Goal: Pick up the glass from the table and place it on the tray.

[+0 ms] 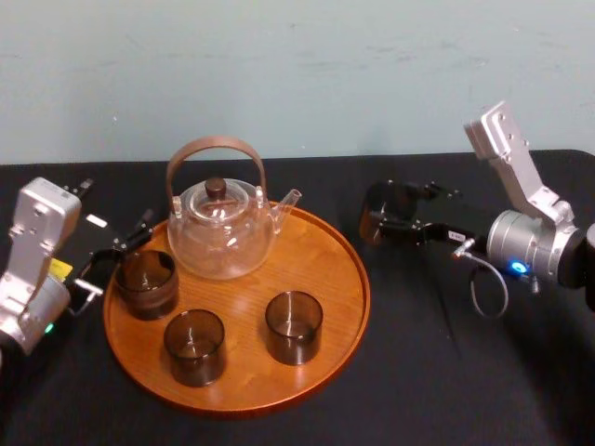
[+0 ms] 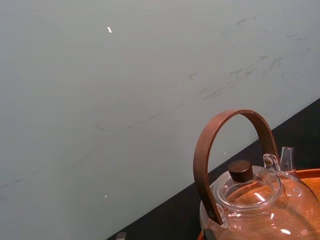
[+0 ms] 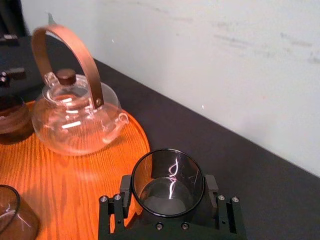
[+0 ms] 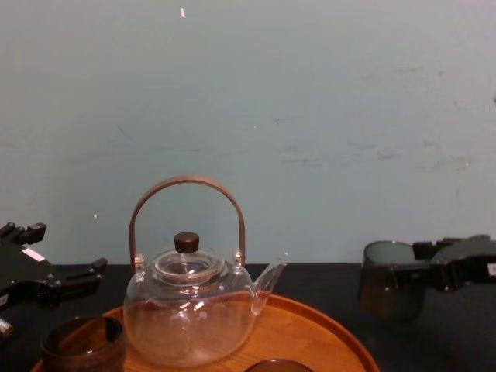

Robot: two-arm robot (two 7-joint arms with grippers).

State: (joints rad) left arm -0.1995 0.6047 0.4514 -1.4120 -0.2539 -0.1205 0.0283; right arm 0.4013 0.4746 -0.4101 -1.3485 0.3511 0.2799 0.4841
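Observation:
My right gripper [image 1: 378,219] is shut on a dark smoked glass [image 1: 383,206], one finger on each side of it, held upright just off the right rim of the tray [image 1: 327,265]. In the right wrist view the glass [image 3: 167,176] sits between the black fingers with the tray [image 3: 75,175] beside it. The chest view shows the glass [image 4: 390,291] lifted off the black table [image 1: 446,372]. My left gripper [image 1: 116,253] stands open at the tray's left edge, next to a glass resting on the tray [image 1: 146,283].
A glass teapot [image 1: 221,228] with a brown arched handle stands at the back of the tray. Two more dark glasses [image 1: 195,347] [image 1: 294,325] sit at the tray's front. Bare wood shows on the tray's right half.

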